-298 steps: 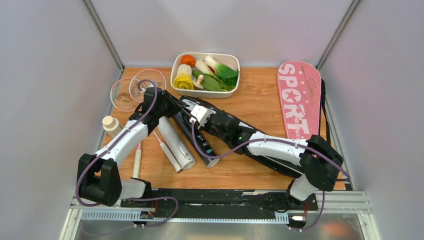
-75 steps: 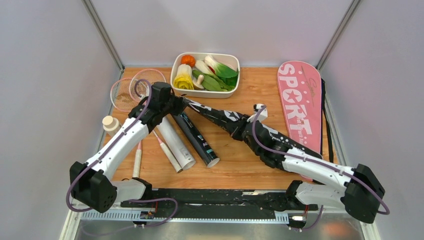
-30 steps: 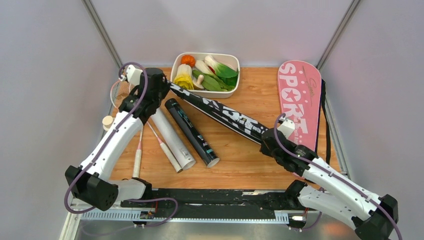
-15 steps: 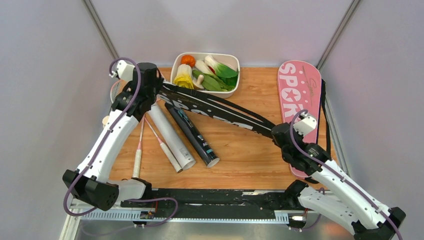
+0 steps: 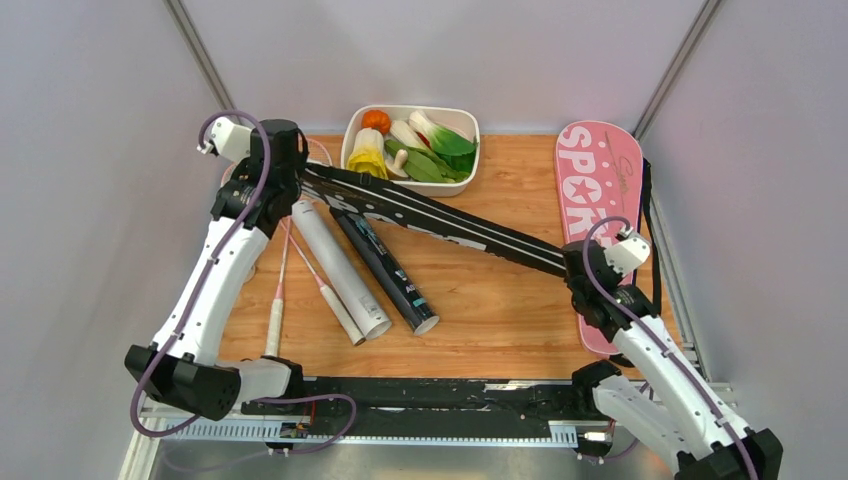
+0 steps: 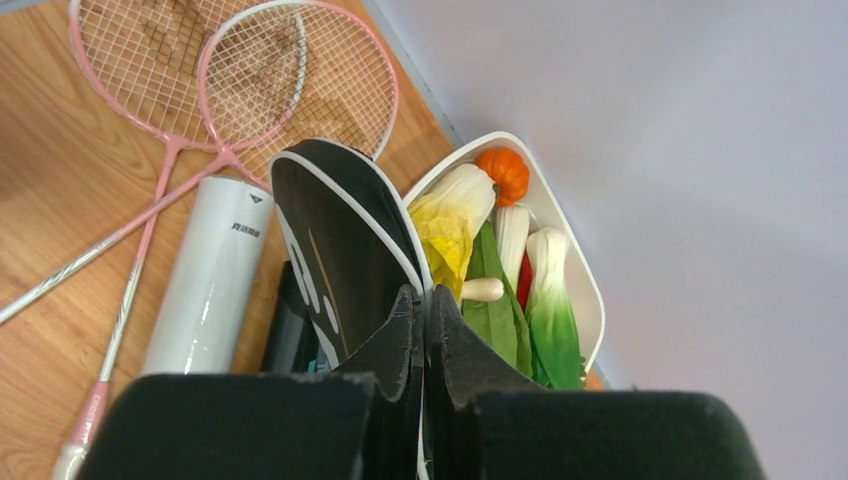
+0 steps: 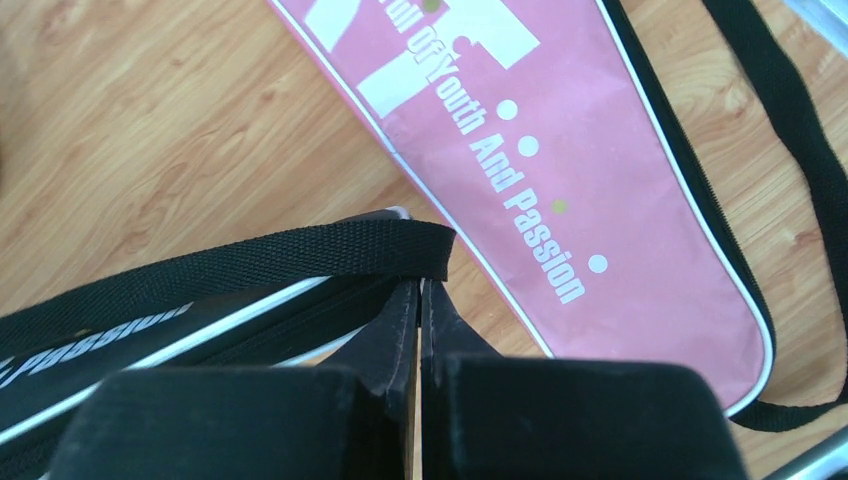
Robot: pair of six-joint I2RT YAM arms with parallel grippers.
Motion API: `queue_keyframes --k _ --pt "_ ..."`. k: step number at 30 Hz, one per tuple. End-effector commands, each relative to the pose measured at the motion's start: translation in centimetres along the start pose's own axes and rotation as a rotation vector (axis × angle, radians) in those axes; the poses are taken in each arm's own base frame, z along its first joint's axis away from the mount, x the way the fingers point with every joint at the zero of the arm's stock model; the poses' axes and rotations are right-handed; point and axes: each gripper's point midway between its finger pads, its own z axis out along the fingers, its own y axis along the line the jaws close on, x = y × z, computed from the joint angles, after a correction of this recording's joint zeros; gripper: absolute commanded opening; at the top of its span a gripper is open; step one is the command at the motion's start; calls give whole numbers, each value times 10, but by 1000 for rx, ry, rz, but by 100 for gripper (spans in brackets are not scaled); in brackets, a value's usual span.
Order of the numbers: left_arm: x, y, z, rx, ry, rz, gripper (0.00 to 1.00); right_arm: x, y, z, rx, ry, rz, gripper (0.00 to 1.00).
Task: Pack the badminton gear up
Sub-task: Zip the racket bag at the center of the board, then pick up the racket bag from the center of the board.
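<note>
The left hand (image 6: 422, 300), at the far left of the surface (image 5: 490, 320), has its fingers pressed together on the edge of the black racquet cover (image 5: 430, 212), near its wide rounded end. Beyond it lie two pink racquets (image 6: 250, 80), heads overlapping, their shafts running toward the near edge. Just right of them the white tube (image 5: 335, 270) and the black tube (image 5: 385, 272) lie side by side, and the cover passes over their far ends. The white tray (image 5: 410, 110) of toy vegetables stands at the back. The cover stretches diagonally to the right hand (image 7: 420, 290), which pinches its narrow end and strap, fingers closed, above the near part of the pink cover (image 5: 598, 180), which lies flat by the right edge
</note>
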Motion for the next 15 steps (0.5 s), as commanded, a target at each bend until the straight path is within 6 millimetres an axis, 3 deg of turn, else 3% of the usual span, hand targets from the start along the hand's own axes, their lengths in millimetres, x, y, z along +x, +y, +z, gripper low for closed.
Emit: queue_keyframes --k 1,4,6,10,13,15 --pt "-51 -13 -3 21 -149 -61 0 -1 -14 22 28 4 13 0" --pt "-53 -18 -5 40 -142 -54 0 -6 -10 24 -12 19 31 0" --pt "-48 -22 -6 66 -115 -57 0 -9 14 17 -139 47 -13 1" --pt "-33 -32 -8 138 -43 -75 0 -10 61 -23 -434 174 -136 44" --pt "-24 -34 -10 161 -6 -70 0 -20 71 -52 -514 207 -201 61" --pt "-21 -31 -9 161 5 -70 0 -36 89 -70 -607 173 -221 68"
